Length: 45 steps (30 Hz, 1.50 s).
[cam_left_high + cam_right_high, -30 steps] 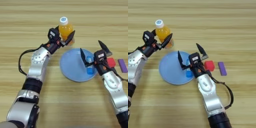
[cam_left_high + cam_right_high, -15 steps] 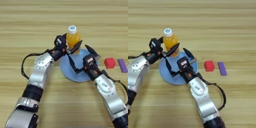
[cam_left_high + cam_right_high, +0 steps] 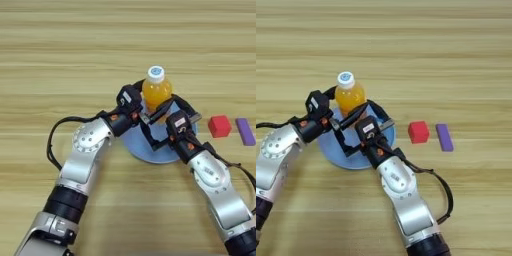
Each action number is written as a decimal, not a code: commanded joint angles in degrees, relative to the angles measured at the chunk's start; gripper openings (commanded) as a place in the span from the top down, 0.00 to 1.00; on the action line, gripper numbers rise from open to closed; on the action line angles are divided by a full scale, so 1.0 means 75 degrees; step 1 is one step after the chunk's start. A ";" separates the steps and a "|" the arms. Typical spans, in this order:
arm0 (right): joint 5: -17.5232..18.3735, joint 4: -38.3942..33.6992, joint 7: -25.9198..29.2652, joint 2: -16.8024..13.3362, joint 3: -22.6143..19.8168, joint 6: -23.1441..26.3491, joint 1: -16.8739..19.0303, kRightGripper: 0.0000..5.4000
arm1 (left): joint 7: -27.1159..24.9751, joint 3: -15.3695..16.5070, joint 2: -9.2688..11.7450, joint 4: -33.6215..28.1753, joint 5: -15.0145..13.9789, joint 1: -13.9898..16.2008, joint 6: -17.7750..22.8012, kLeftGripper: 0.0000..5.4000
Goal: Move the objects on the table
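Over the blue plate [image 3: 150, 150] we see the left gripper [image 3: 150, 107] clamping the orange-drink bottle [image 3: 156, 90]; the right gripper [image 3: 363, 132] spreads wide, hiding any glue stick; red cube [image 3: 219, 126] and purple block [image 3: 245, 131] lie right

I can't read any text, brand, number or sign from here. The bottle [image 3: 156, 90] shows only plain orange with a round blue logo on its white cap, and the small light patches on both arms' wrists are too small for me to make out.

Round blue plate [image 3: 159, 152] mid-table, partly hidden; bottle held over it.
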 commanded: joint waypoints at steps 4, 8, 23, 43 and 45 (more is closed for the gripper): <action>-0.0036 -0.0039 -0.0071 0.0097 -0.0013 -0.0041 -0.0137 0.00 | -0.0021 -0.0198 -0.0107 -0.0018 -0.0004 0.0168 0.0048 0.36; -0.0030 -0.0131 -0.0052 0.0119 0.0023 -0.0043 -0.0110 0.04 | 0.0010 -0.0174 -0.0122 0.0139 0.0017 0.0134 0.0015 0.36; 0.0262 -0.0428 0.0075 0.0160 0.0088 0.0018 0.0002 0.36 | 0.0089 -0.0062 -0.0165 0.0521 0.0082 0.0013 -0.0110 0.37; 0.0338 -0.0296 0.0042 0.0145 -0.0025 0.0039 -0.0046 0.36 | 0.0154 0.0056 -0.0232 0.0525 0.0011 -0.0064 -0.0232 0.19; 0.0342 -0.0283 0.0042 0.0153 -0.0053 0.0037 -0.0053 0.36 | 0.0163 0.0080 -0.0237 0.0516 -0.0008 -0.0075 -0.0224 0.15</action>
